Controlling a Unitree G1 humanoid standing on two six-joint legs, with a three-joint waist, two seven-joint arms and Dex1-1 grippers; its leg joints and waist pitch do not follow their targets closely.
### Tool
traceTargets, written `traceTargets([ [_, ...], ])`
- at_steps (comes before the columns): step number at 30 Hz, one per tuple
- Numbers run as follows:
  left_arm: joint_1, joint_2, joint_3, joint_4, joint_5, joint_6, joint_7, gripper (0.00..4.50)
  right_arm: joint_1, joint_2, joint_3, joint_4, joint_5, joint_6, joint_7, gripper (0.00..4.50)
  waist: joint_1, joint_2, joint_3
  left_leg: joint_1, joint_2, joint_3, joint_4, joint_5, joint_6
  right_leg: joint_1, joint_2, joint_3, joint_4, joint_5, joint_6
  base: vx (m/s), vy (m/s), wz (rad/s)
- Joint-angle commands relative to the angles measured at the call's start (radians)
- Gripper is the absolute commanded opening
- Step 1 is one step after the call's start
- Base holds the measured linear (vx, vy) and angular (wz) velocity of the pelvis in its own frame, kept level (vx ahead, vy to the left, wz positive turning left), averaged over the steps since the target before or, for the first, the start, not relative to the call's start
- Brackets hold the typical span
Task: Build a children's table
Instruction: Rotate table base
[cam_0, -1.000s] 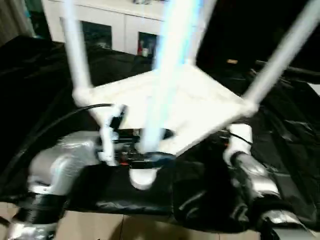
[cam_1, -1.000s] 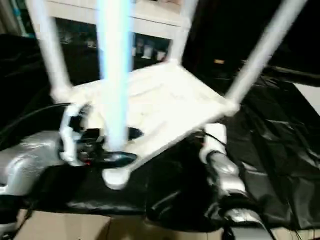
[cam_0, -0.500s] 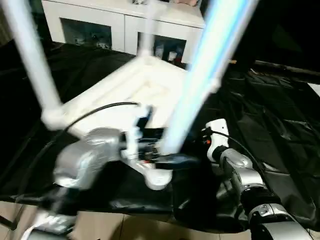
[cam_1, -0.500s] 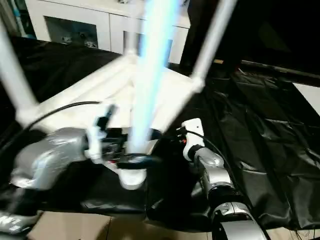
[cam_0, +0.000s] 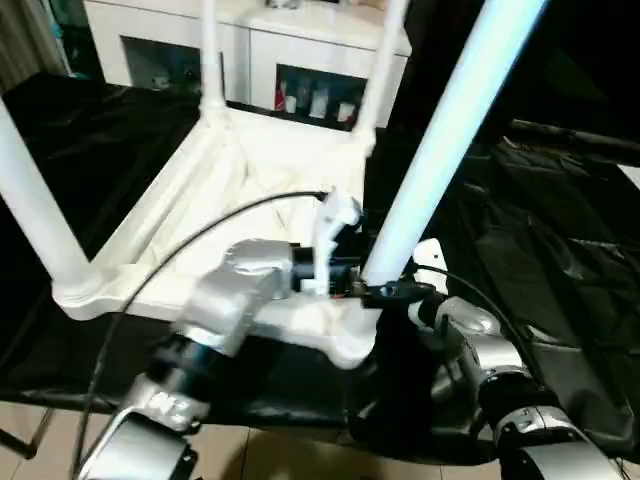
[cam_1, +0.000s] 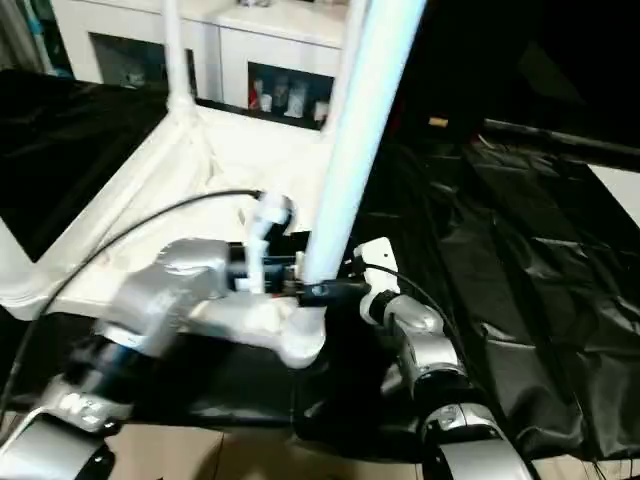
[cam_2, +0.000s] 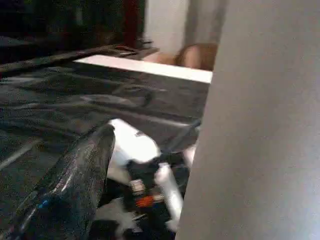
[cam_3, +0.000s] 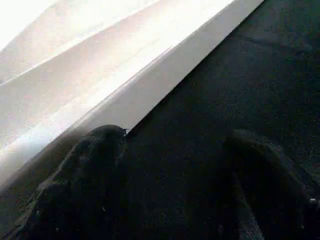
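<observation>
The children's table (cam_0: 200, 210) lies upside down on black sheeting, its white legs pointing up. My left arm reaches across to the near right corner. There my left gripper (cam_0: 385, 292) stands open around the base of a leg (cam_0: 440, 130) that leans up to the right. In the left wrist view one black finger (cam_2: 75, 185) stays a little apart from that leg (cam_2: 260, 125). My right gripper (cam_3: 175, 135) is open over the sheet beside the table top's edge (cam_3: 150, 80), with nothing between its fingers. Its white wrist (cam_0: 430, 262) sits just right of the leg base.
A white cabinet with glass doors (cam_0: 290, 60) stands behind the table. Crumpled black sheeting (cam_0: 560, 230) covers the surface to the right. A black cable (cam_0: 200, 240) arcs from my left arm over the table top. Tiled floor (cam_0: 280, 455) shows along the near edge.
The upside-down table has swung round on the sheet. Its near corner and leg moved right together with my left gripper, ending close beside my right wrist. The camera stayed still.
</observation>
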Motion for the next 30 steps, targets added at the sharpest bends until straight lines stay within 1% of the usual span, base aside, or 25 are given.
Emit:
traceTargets([
  [1, -0.013, 0.003, -0.002, 0.044, 0.049, -0.03, 0.054, 4.43, 0.01, -0.035, -0.027, -0.035, 0.011, -0.002, 0.001, 3.88, 0.012, 0.013, -0.063, -0.007, -0.019, 0.018, -0.068, -0.234, 0.021, 0.058, -0.027, 0.028, -0.084, -0.265, -0.157, 0.0, 0.0, 0.0],
  [2, -0.011, 0.002, -0.005, 0.056, 0.069, -0.062, 0.066, 4.43, 0.024, -0.057, -0.044, -0.059, 0.024, 0.002, 0.009, 3.88, 0.014, 0.013, -0.062, -0.007, -0.02, 0.018, -0.069, -0.239, 0.023, 0.058, -0.027, 0.028, -0.086, -0.284, -0.149, 0.0, 0.0, 0.0],
  [4, 0.0, 0.01, -0.009, 0.042, 0.065, -0.061, 0.042, 4.43, 0.037, -0.072, -0.05, -0.084, 0.033, 0.01, 0.024, 3.88, 0.018, 0.014, -0.063, -0.006, -0.02, 0.019, -0.067, -0.238, 0.023, 0.056, -0.027, 0.028, -0.086, -0.295, -0.143, 0.0, 0.0, 0.0],
  [5, 0.008, 0.016, -0.013, 0.031, 0.061, -0.059, 0.024, 4.43, 0.046, -0.083, -0.054, -0.102, 0.039, 0.015, 0.035, 3.88, 0.021, 0.012, -0.062, -0.008, -0.02, 0.018, -0.068, -0.236, 0.026, 0.056, -0.027, 0.028, -0.086, -0.292, -0.142, 0.0, 0.0, 0.0],
  [6, 0.02, 0.024, -0.015, 0.015, 0.049, -0.055, -0.001, 4.43, 0.057, -0.092, -0.055, -0.121, 0.044, 0.019, 0.052, 3.88, 0.021, 0.014, -0.064, -0.008, -0.02, 0.018, -0.068, -0.234, 0.026, 0.056, -0.027, 0.028, -0.085, -0.287, -0.146, 0.0, 0.0, 0.0],
  [7, 0.041, 0.041, -0.018, -0.015, 0.026, -0.04, -0.047, 4.43, 0.08, -0.113, -0.053, -0.161, 0.052, 0.028, 0.09, 3.88, 0.024, 0.013, -0.063, -0.009, -0.018, 0.018, -0.068, -0.232, 0.032, 0.059, -0.028, 0.028, -0.085, -0.276, -0.149, 0.0, 0.0, 0.0],
  [8, 0.056, 0.057, -0.02, -0.028, 0.013, -0.033, -0.083, 4.43, 0.101, -0.132, -0.047, -0.193, 0.055, 0.035, 0.124, 3.88, 0.023, 0.012, -0.063, -0.01, -0.017, 0.018, -0.069, -0.229, 0.039, 0.058, -0.027, 0.028, -0.083, -0.259, -0.159, 0.0, 0.0, 0.0],
  [9, 0.066, 0.076, -0.025, -0.029, 0.012, -0.033, -0.111, 4.43, 0.119, -0.15, -0.038, -0.218, 0.052, 0.038, 0.151, 3.88, 0.023, 0.016, -0.063, -0.01, -0.018, 0.018, -0.069, -0.227, 0.038, 0.056, -0.026, 0.028, -0.082, -0.253, -0.162, 0.0, 0.0, 0.0],
  [10, 0.074, 0.098, -0.033, -0.022, 0.019, -0.041, -0.135, 4.43, 0.136, -0.168, -0.027, -0.24, 0.047, 0.041, 0.176, 3.88, 0.024, 0.016, -0.063, -0.009, -0.018, 0.018, -0.069, -0.226, 0.041, 0.057, -0.024, 0.028, -0.083, -0.248, -0.162, 0.0, 0.0, 0.0],
  [11, 0.076, 0.128, -0.05, -0.003, 0.04, -0.057, -0.163, 4.17, 0.152, -0.187, -0.015, -0.257, 0.037, 0.041, 0.195, 3.88, 0.025, 0.018, -0.062, -0.009, -0.017, 0.017, -0.071, -0.231, 0.044, 0.055, -0.024, 0.027, -0.083, -0.248, -0.162, 0.0, 0.0, 0.0],
  [12, 0.069, 0.172, -0.075, 0.044, 0.09, -0.094, -0.186, 4.17, 0.177, -0.218, 0.007, -0.283, 0.022, 0.042, 0.226, 3.88, 0.024, 0.019, -0.062, -0.008, -0.017, 0.017, -0.072, -0.236, 0.043, 0.055, -0.023, 0.027, -0.084, -0.253, -0.16, 0.0, 0.0, 0.0],
  [13, 0.069, 0.173, -0.076, 0.045, 0.092, -0.095, -0.186, 4.09, 0.177, -0.218, 0.008, -0.283, 0.022, 0.042, 0.226, 3.88, 0.024, 0.019, -0.063, -0.006, -0.017, 0.018, -0.071, -0.236, 0.043, 0.054, -0.023, 0.027, -0.085, -0.251, -0.16, 0.0, 0.0, 0.0],
  [14, 0.052, 0.21, -0.097, 0.097, 0.141, -0.136, -0.203, 4.06, 0.199, -0.241, 0.025, -0.318, 0.019, 0.05, 0.26, 3.88, 0.023, 0.019, -0.061, -0.006, -0.018, 0.017, -0.073, -0.243, 0.046, 0.054, -0.022, 0.027, -0.086, -0.257, -0.153, 0.0, 0.0, 0.0],
  [15, 0.042, 0.226, -0.106, 0.119, 0.161, -0.151, -0.21, 3.97, 0.208, -0.25, 0.033, -0.336, 0.017, 0.053, 0.273, 3.88, 0.024, 0.02, -0.061, -0.005, -0.017, 0.017, -0.073, -0.245, 0.043, 0.054, -0.024, 0.027, -0.086, -0.259, -0.152, 0.0, 0.0, 0.0],
  [16, 0.036, 0.232, -0.109, 0.131, 0.171, -0.159, -0.211, 3.85, 0.213, -0.254, 0.037, -0.345, 0.016, 0.052, 0.28, 3.88, 0.023, 0.019, -0.063, -0.008, -0.017, 0.016, -0.073, -0.243, 0.041, 0.056, -0.026, 0.028, -0.085, -0.26, -0.151, 0.0, 0.0, 0.0],
  [17, 0.008, 0.254, -0.117, 0.18, 0.205, -0.191, -0.219, 3.75, 0.239, -0.27, 0.059, -0.397, 0.02, 0.063, 0.321, 3.88, 0.026, 0.02, -0.062, -0.004, -0.018, 0.017, -0.072, -0.246, 0.04, 0.054, -0.025, 0.028, -0.089, -0.268, -0.146, 0.0, 0.0, 0.0],
  [18, -0.002, 0.257, -0.118, 0.196, 0.214, -0.204, -0.22, 3.72, 0.246, -0.274, 0.065, -0.413, 0.024, 0.068, 0.334, 3.88, 0.027, 0.022, -0.061, -0.006, -0.016, 0.015, -0.074, -0.247, 0.039, 0.055, -0.028, 0.028, -0.086, -0.264, -0.153, 0.0, 0.0, 0.0],
  [20, -0.012, 0.259, -0.119, 0.21, 0.222, -0.215, -0.219, 3.52, 0.252, -0.276, 0.07, -0.425, 0.026, 0.07, 0.343, 3.88, 0.031, 0.021, -0.06, -0.005, -0.015, 0.015, -0.074, -0.252, 0.037, 0.054, -0.03, 0.028, -0.086, -0.269, -0.158, 0.0, 0.0, 0.0],
  [22, -0.035, 0.261, -0.125, 0.24, 0.234, -0.231, -0.22, 3.31, 0.269, -0.283, 0.08, -0.463, 0.027, 0.081, 0.364, 3.88, 0.038, 0.025, -0.061, -0.002, -0.014, 0.016, -0.073, -0.248, 0.034, 0.053, -0.032, 0.029, -0.084, -0.258, -0.167, 0.0, 0.0, 0.0],
  [24, -0.044, 0.262, -0.129, 0.253, 0.236, -0.234, -0.227, 3.27, 0.275, -0.287, 0.085, -0.477, 0.027, 0.087, 0.37, 3.88, 0.043, 0.022, -0.061, -0.004, -0.015, 0.016, -0.073, -0.234, 0.032, 0.056, -0.03, 0.029, -0.081, -0.23, -0.174, 0.0, 0.0, 0.0],
  [25, -0.06, 0.262, -0.136, 0.276, 0.241, -0.244, -0.248, 3.22, 0.285, -0.294, 0.095, -0.497, 0.028, 0.094, 0.38, 3.88, 0.044, 0.024, -0.061, -0.004, -0.015, 0.017, -0.073, -0.233, 0.03, 0.056, -0.031, 0.029, -0.081, -0.22, -0.178, 0.0, 0.0, 0.0],
  [28, -0.08, 0.258, -0.143, 0.317, 0.248, -0.252, -0.298, 2.88, 0.301, -0.304, 0.102, -0.524, 0.031, 0.108, 0.388, 3.88, 0.047, 0.025, -0.062, -0.004, -0.017, 0.017, -0.073, -0.229, 0.03, 0.058, -0.031, 0.03, -0.081, -0.217, -0.178, 0.0, 0.0, 0.0],
  [29, -0.077, 0.263, -0.151, 0.315, 0.25, -0.242, -0.329, 2.84, 0.306, -0.305, 0.102, -0.529, 0.03, 0.112, 0.388, 3.88, 0.046, 0.028, -0.061, -0.004, -0.016, 0.016, -0.074, -0.234, 0.029, 0.059, -0.032, 0.03, -0.082, -0.216, -0.182, 0.0, 0.0, 0.0],
  [30, -0.077, 0.264, -0.153, 0.314, 0.25, -0.24, -0.336, 2.84, 0.306, -0.305, 0.102, -0.53, 0.03, 0.113, 0.388, 3.88, 0.046, 0.026, -0.061, -0.004, -0.016, 0.016, -0.073, -0.238, 0.029, 0.058, -0.031, 0.03, -0.081, -0.218, -0.183, 0.0, 0.0, 0.0],
])
